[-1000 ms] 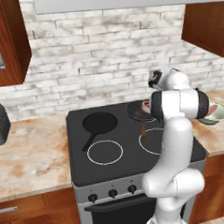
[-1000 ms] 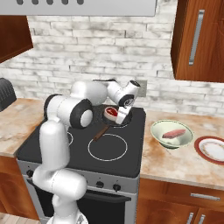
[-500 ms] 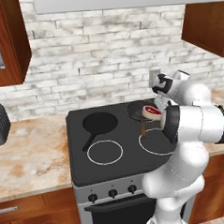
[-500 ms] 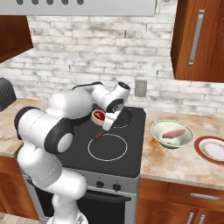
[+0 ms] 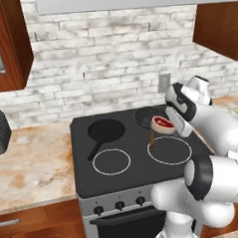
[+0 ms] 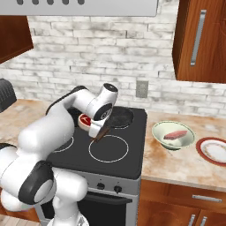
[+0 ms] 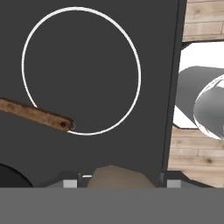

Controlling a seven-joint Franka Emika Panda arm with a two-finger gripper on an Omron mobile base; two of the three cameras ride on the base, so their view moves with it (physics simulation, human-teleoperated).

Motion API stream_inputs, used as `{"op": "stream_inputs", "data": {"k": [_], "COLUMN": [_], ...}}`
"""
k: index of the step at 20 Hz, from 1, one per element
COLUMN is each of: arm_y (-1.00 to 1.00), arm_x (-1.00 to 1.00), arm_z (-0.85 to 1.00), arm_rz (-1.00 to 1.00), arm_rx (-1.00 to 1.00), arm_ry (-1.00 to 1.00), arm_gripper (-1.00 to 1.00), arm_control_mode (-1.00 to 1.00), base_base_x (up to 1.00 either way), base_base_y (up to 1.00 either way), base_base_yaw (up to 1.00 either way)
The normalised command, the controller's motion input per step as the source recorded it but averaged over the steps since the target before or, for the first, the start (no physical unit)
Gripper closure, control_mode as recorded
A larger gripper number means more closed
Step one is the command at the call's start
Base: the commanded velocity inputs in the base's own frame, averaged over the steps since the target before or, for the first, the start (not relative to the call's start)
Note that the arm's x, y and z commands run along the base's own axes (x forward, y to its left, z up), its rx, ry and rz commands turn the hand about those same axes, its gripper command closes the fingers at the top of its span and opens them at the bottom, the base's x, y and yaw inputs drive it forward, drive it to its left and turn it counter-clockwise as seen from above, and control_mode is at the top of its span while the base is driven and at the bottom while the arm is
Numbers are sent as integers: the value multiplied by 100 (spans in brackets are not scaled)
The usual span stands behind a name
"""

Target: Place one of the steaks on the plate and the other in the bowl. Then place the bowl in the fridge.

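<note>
My gripper [image 5: 165, 125] is shut on the deep red steak [image 5: 160, 122], which has a whitish edge, and holds it above the stove beside the back right burner. The right base view shows the same steak [image 6: 84, 119] in the gripper [image 6: 87, 122]. In the hand view its tan underside [image 7: 114, 174] sits between the fingertips [image 7: 70, 182]. The pale pink steak [image 6: 175, 134] lies in the greenish-white bowl [image 6: 164, 139] on the counter right of the stove. The red-rimmed plate [image 6: 207, 155] lies beyond the bowl. The fridge is out of view.
A dark pan [image 5: 105, 129] sits on the back left burner. Another dark pan [image 6: 120, 117] on the back right burner has a wooden handle [image 5: 152, 138] that reaches over the front burner ring [image 7: 81, 70] under my hand. Wooden cabinets hang above both sides.
The gripper has carried the red steak away from the back right pan, higher and toward the stove's middle. The arm's elbow has swung round widely.
</note>
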Motion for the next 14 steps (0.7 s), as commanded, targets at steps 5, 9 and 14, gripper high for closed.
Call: {"op": "stream_inputs", "data": {"k": [5,9,14], "arm_y": [19,0,0], "arm_x": [-6,0,0], "arm_z": [15,16,6], "arm_rz": [0,0,-1], "arm_rx": [0,2,6], "arm_ry": [-1,0,0], "arm_gripper": [100,100,100], "arm_control_mode": [-100,-100,-100], "base_base_x": [0,0,0], "base_base_y": [0,0,0], "base_base_yaw": [0,0,0]}}
